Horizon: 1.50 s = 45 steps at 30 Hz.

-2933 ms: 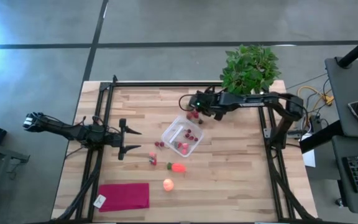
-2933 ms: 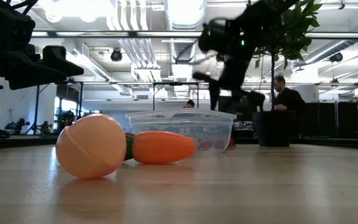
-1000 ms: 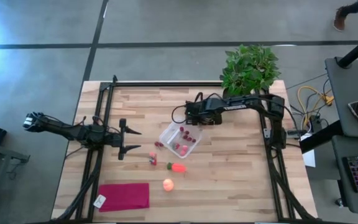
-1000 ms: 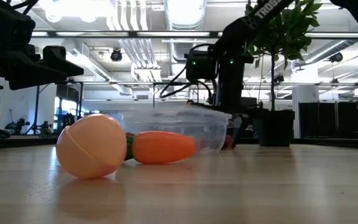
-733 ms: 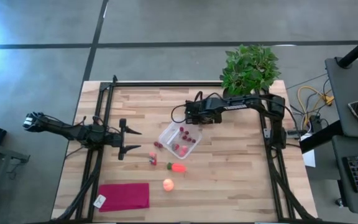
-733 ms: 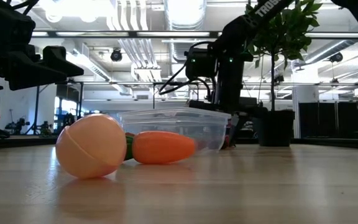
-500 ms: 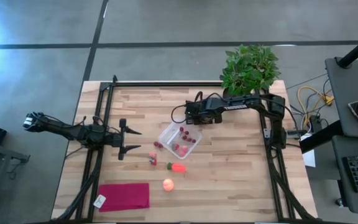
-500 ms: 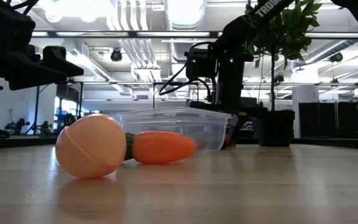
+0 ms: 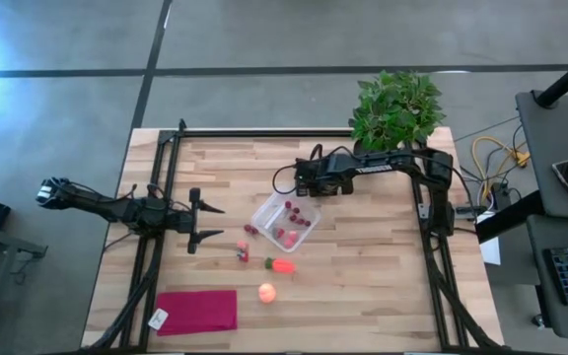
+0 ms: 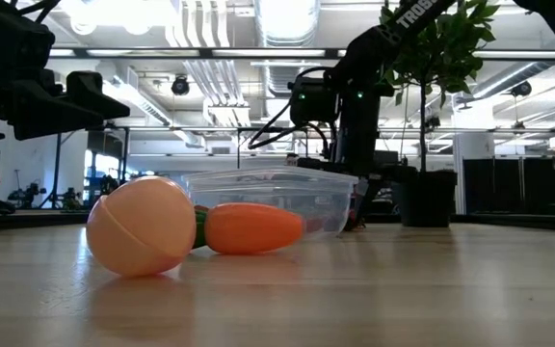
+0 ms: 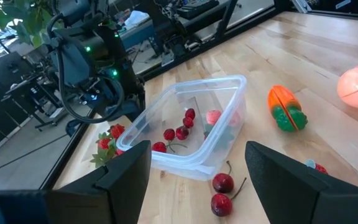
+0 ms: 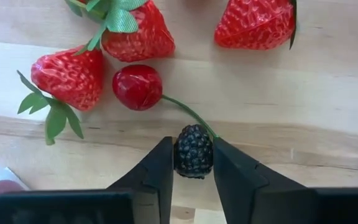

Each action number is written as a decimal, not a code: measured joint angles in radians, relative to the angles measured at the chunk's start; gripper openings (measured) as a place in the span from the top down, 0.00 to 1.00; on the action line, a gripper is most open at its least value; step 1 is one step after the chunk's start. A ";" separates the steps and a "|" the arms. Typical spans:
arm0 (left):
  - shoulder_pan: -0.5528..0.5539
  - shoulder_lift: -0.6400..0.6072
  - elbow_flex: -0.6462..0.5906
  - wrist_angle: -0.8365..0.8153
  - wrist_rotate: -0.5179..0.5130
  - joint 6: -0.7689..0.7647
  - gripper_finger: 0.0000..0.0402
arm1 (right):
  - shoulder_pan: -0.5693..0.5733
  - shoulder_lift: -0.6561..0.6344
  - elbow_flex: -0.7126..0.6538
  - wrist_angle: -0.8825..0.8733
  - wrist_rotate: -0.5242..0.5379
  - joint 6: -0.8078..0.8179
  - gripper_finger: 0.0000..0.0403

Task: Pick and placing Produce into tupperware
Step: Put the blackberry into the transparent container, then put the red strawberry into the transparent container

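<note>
Pinching blackberry point(image 12: 193, 151), right gripper point(image 12: 192, 163) lowered, seemingly tabletop

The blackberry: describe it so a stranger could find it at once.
Start at the potted plant on the table's far edge, then go to the right gripper just beyond the clear container. The blackberry sits between its fingers: the only dark, bumpy fruit beside strawberries and a cherry.

Wood table point(image 9: 383, 276): clear tupperware point(image 9: 286, 221) mid-table, carrot point(image 9: 282, 264) and round fruit point(image 9: 266, 292) toward near edge, magenta cloth point(image 9: 197, 311) at near-left corner, potted plant point(image 9: 394, 106) at far-right corner.
</note>
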 joint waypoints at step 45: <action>0.000 0.000 0.000 0.000 0.000 0.000 0.39 | -0.036 0.034 0.331 -0.203 -0.151 -0.086 0.45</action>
